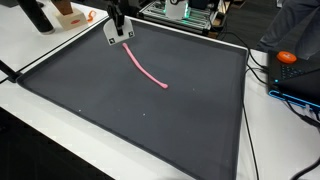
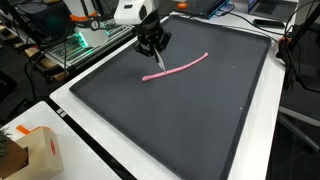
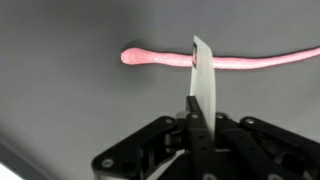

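Gripper (image 3: 196, 113), jaws closed on a white blade, stands over the pink cord (image 3: 260, 62) just behind its bulbed end, near a corner of the black mat (image 2: 200, 110), the cord's length running crosswise toward mid-mat.

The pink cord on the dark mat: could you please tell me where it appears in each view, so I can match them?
In an exterior view: the pink cord lies upper middle, slanting down to the right from the claw.
In an exterior view: upper middle, rising to the right from the claw.
Wrist view: across the upper part, thickened end at left.
Shared landmark: the claw, shut on a white blade above the cord near one end.
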